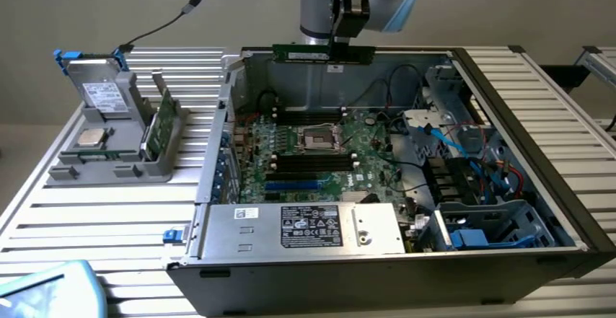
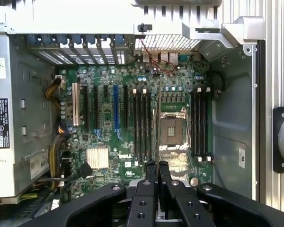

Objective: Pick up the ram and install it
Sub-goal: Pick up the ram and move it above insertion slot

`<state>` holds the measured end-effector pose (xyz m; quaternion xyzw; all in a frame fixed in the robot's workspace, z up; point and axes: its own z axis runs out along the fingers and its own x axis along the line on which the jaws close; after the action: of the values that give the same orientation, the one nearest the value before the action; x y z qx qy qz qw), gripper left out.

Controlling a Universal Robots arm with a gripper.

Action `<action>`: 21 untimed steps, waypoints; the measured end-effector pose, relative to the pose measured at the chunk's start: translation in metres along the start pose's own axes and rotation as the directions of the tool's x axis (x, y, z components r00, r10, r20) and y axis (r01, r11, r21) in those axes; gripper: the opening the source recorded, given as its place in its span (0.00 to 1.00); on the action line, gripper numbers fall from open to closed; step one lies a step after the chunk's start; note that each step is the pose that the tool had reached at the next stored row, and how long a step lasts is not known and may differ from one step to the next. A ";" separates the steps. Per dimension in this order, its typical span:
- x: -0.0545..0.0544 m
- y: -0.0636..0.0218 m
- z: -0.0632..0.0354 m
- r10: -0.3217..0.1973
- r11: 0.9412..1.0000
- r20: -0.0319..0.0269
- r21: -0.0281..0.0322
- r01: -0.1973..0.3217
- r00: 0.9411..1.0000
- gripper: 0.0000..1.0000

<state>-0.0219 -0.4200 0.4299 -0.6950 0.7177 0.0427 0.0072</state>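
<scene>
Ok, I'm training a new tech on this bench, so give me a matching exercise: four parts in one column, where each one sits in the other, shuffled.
1 ram
2 processor chip
3 drive
4 CPU socket

A flat on the grey holder
B on the motherboard inside the case
C gripped in the fingers above the case
D standing upright in the grey holder

Pairs: 1-C, 2-A, 3-D, 4-B

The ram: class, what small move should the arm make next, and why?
Probably a small move straight down toward the memory slots. The gripper is shut on the ram, held level high above the open case. In the wrist view its edge runs parallel to the slots.
</scene>
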 end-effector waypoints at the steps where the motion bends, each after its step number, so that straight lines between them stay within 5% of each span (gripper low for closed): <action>1: 0.000 -0.0003 0.0003 0.001 1.000 -0.007 -0.001 -0.001 1.000 0.13; 3: 0.000 -0.0010 0.0012 0.002 1.000 -0.019 -0.002 -0.002 1.000 0.13; 5: -0.001 -0.0017 0.0030 0.003 1.000 -0.024 -0.003 -0.003 1.000 0.13; 14: -0.003 -0.0024 0.0159 -0.018 1.000 -0.025 -0.005 0.018 1.000 0.13; 21: -0.003 -0.0024 0.0165 -0.024 1.000 -0.026 -0.006 0.024 0.999 0.13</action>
<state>-0.0202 -0.4163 0.4135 -0.7041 0.7092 0.0358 -0.0035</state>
